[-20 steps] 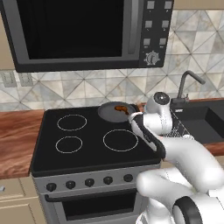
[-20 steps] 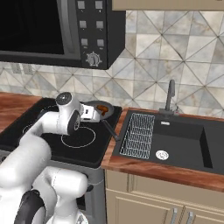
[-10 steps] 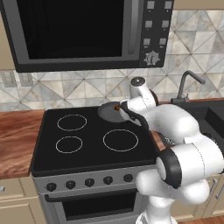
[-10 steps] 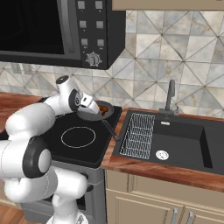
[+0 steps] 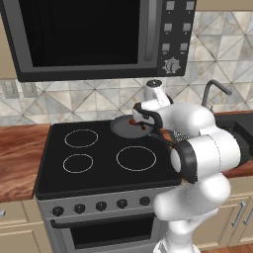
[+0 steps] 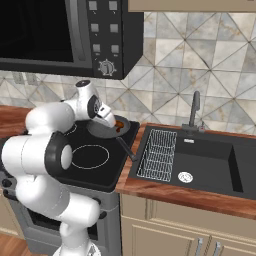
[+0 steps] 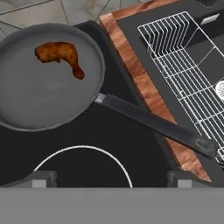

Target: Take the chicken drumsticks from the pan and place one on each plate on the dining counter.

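An orange-brown browned chicken drumstick [image 7: 58, 56] lies inside the round dark grey frying pan [image 7: 39, 103] on the black stove [image 5: 99, 170]. The fingers [image 7: 109, 178] stand wide, empty, above the pan's handle side. Descending off-centre could clip the rim and shove the pan.

One drumstick [image 7: 59, 55], one pan [image 7: 26, 103], four burner rings [image 5: 136, 158], one sink rack [image 6: 159, 154]

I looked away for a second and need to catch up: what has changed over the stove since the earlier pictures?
The arm has swung up and back over the stove, carrying the gripper from near the front burner to just above the pan. The jaws stand open and nothing has been gripped. The pan stays on its rear burner, with a chicken drumstick lying in it untouched. The stove and sink are unchanged.
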